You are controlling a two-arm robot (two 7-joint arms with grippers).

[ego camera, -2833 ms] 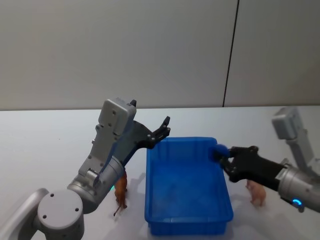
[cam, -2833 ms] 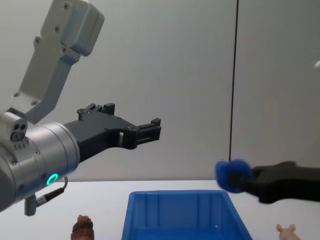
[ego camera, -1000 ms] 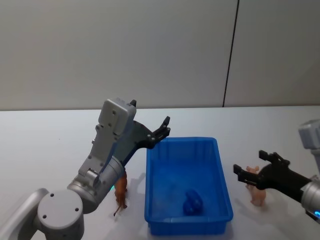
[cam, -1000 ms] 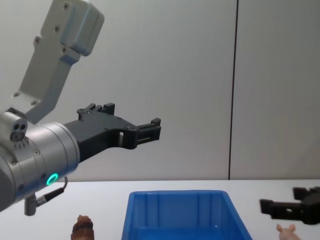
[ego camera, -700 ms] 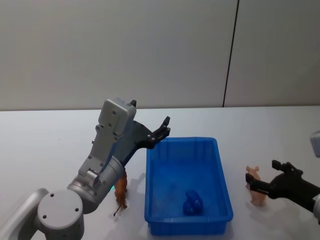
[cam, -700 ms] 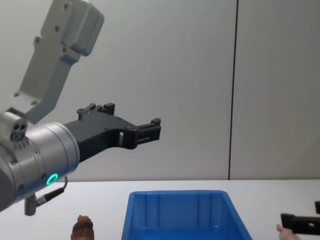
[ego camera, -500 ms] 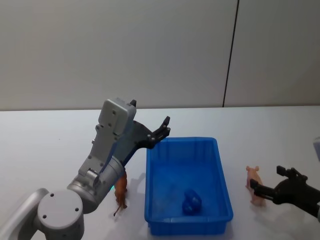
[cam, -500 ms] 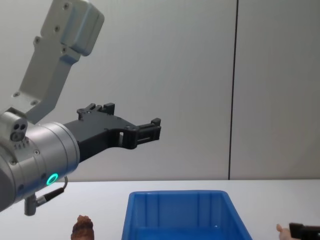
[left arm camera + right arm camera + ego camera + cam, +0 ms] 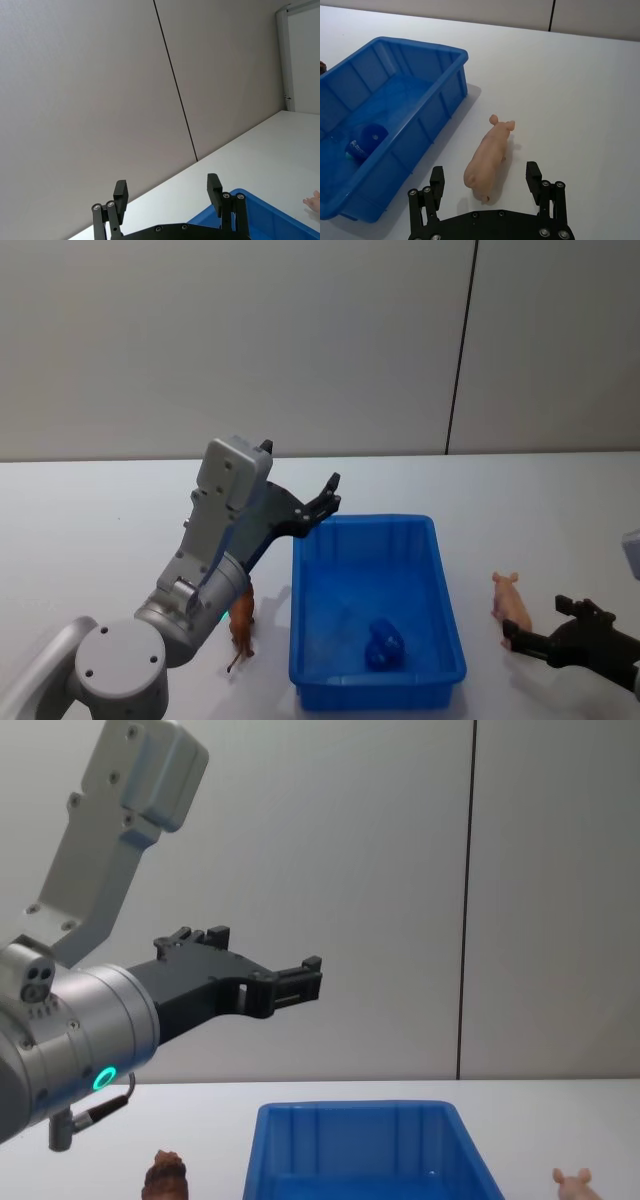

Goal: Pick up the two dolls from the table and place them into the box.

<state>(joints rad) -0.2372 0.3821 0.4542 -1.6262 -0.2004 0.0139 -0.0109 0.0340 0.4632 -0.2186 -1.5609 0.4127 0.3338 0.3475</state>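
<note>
Now, on the white table [image 9: 100, 520], the blue box [image 9: 365, 521] sits toward the near edge. My left gripper [image 9: 328, 496] hangs, fingers apart, above the box's far left corner. My right gripper [image 9: 535, 622], fingers spread, is low beside the pink doll [image 9: 511, 605], right of the box. The brown doll [image 9: 241, 620] stands by its left wall.
</note>
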